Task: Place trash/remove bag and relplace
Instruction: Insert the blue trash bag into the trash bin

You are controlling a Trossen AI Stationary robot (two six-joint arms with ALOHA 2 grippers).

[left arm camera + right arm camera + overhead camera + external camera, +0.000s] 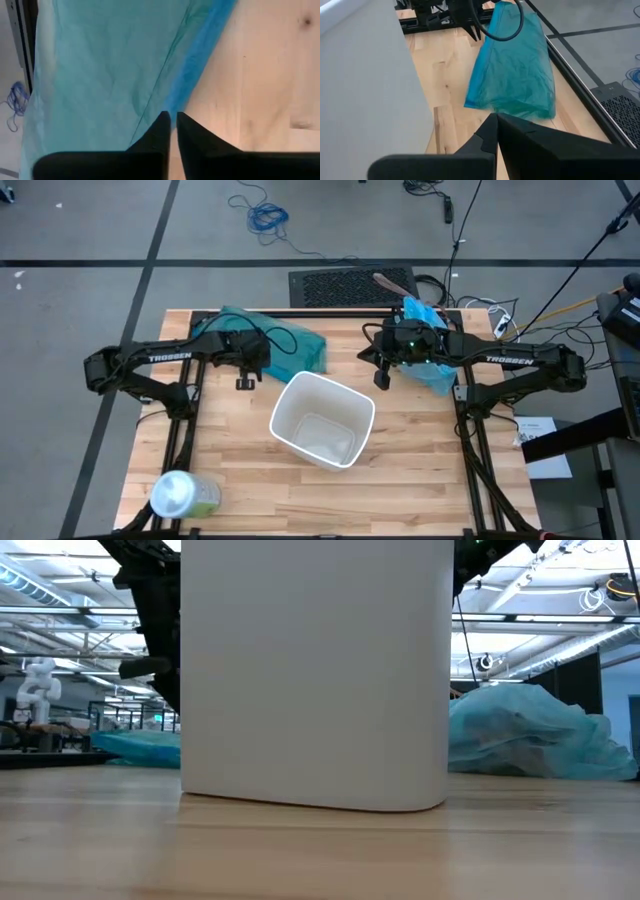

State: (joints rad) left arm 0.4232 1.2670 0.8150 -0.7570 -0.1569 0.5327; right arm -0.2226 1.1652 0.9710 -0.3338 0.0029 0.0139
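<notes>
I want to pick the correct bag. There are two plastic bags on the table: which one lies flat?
The darker teal bag, by the left gripper, lies flat. The light-blue bag, under the right gripper, is crumpled into a heap.

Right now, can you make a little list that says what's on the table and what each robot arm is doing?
bin: white bin, mid-table, no liner visible
flat bag: teal plastic bag, behind the bin on the left
crumpled bag: light-blue bag, under the right arm
container: pale-green container, near left corner
left gripper: slightly open, holding nothing
right gripper: shut, holding nothing
</notes>
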